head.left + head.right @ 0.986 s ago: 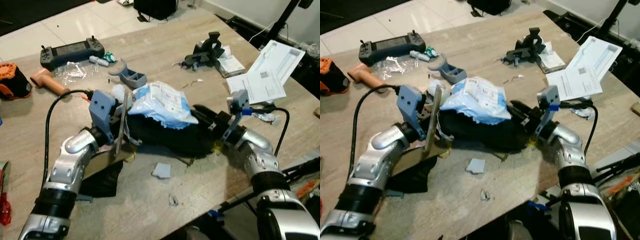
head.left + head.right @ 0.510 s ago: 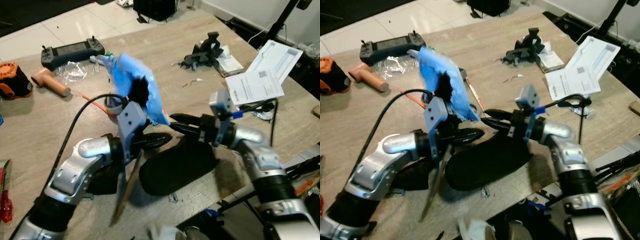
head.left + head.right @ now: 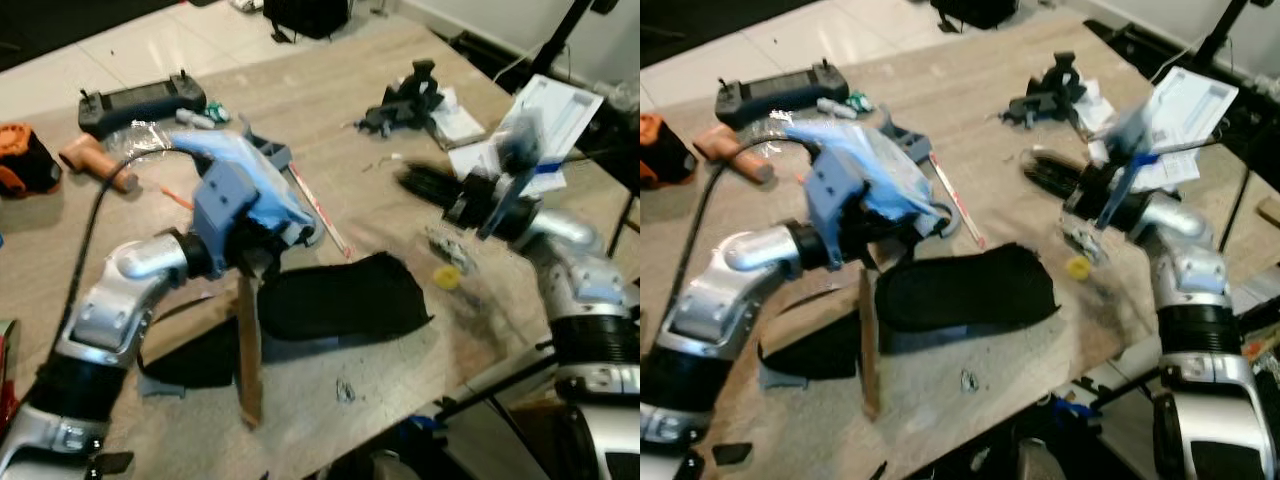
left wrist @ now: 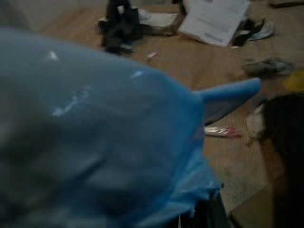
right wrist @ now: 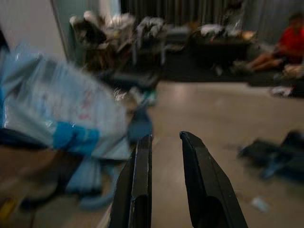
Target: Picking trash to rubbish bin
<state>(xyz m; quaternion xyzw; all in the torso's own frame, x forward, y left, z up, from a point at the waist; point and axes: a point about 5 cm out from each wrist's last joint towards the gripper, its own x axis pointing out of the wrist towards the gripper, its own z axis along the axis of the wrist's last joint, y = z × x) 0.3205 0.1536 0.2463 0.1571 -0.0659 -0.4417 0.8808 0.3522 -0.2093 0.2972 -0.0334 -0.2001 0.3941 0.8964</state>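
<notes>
the left gripper (image 3: 262,228) is raised over the middle of the wooden table (image 3: 330,120), and the blue plastic bag (image 3: 240,175) is draped over the gripper's top and far side, at about 12 o'clock from its wrist. the bag covers the fingers, so i cannot tell how far apart they are or exactly how they grip it, though the bag hangs from that gripper and sits clear above the table. in the left wrist view the bag (image 4: 95,142) lies right against the lens, with one pointed corner sticking out toward the papers (image 4: 216,21).

a thin wooden strip (image 3: 248,345) hangs down from just under the left gripper toward 6 o'clock, its lower end near the table edge. a black pouch (image 3: 340,298) lies flat on the table at about 4 o'clock from the left gripper, close beside the strip.

the right gripper (image 3: 425,182) is lifted at about 3 o'clock from the bag, well apart from it, its fingers pointing toward 9 o'clock. they are blurred in the head views; in the right wrist view the two black fingers (image 5: 140,190) stand a narrow gap apart with nothing between them.

a small yellow piece (image 3: 445,277) lies below the right gripper. a black controller (image 3: 140,100) sits at the far left of the table.
</notes>
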